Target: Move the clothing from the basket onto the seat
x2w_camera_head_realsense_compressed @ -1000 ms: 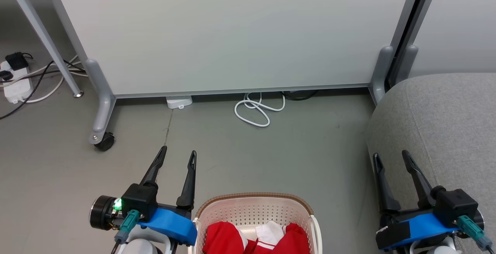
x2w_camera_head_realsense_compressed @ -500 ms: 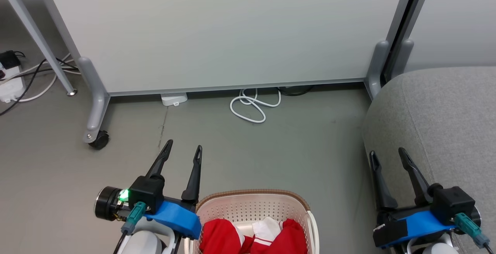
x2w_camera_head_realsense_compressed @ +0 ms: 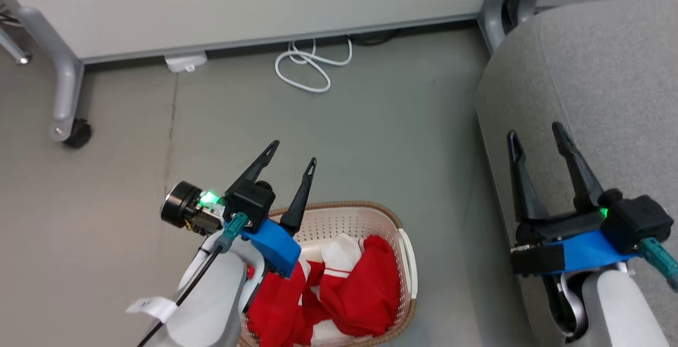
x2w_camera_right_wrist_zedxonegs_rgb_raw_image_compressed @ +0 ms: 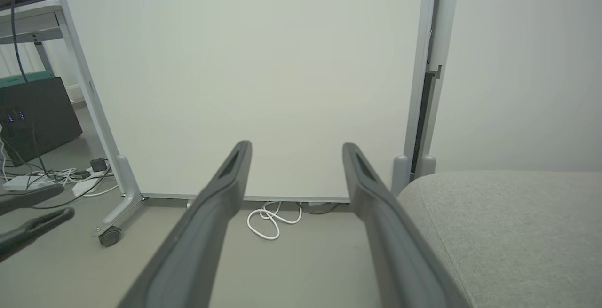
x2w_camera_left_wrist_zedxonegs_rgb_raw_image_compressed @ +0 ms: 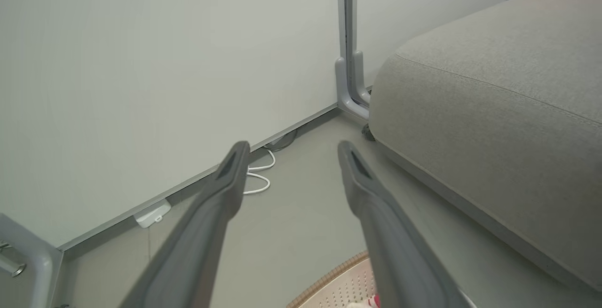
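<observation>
With the red clothing (x2w_camera_head_realsense_compressed: 355,288) heaped in the basket (x2w_camera_head_realsense_compressed: 409,262) beside the grey seat (x2w_camera_head_realsense_compressed: 582,71) and both the left gripper (x2w_camera_head_realsense_compressed: 293,154) and right gripper (x2w_camera_head_realsense_compressed: 534,131) spread empty, the left should dip onto a raised fold, though the pile may be tangled where its forearm (x2w_camera_head_realsense_compressed: 212,304) hides it.

So the floor (x2w_camera_head_realsense_compressed: 371,140) is smooth, grey-green stuff, with a thin dark crack (x2w_camera_head_realsense_compressed: 172,119) running down it. The basket (x2w_camera_head_realsense_compressed: 339,225) sits right on it, low in the head view. The big grey seat (x2w_camera_head_realsense_compressed: 598,71) is planted on the right, with a strip of bare floor between the two. Further back, a white cable (x2w_camera_head_realsense_compressed: 310,66) lies looped in a loose coil by the foot of a pale panel (x2w_camera_head_realsense_compressed: 238,2). A small white box (x2w_camera_head_realsense_compressed: 185,62) lies to its left. At far left, the panel's grey leg (x2w_camera_head_realsense_compressed: 61,87) stands on a black caster wheel (x2w_camera_head_realsense_compressed: 78,134).
</observation>
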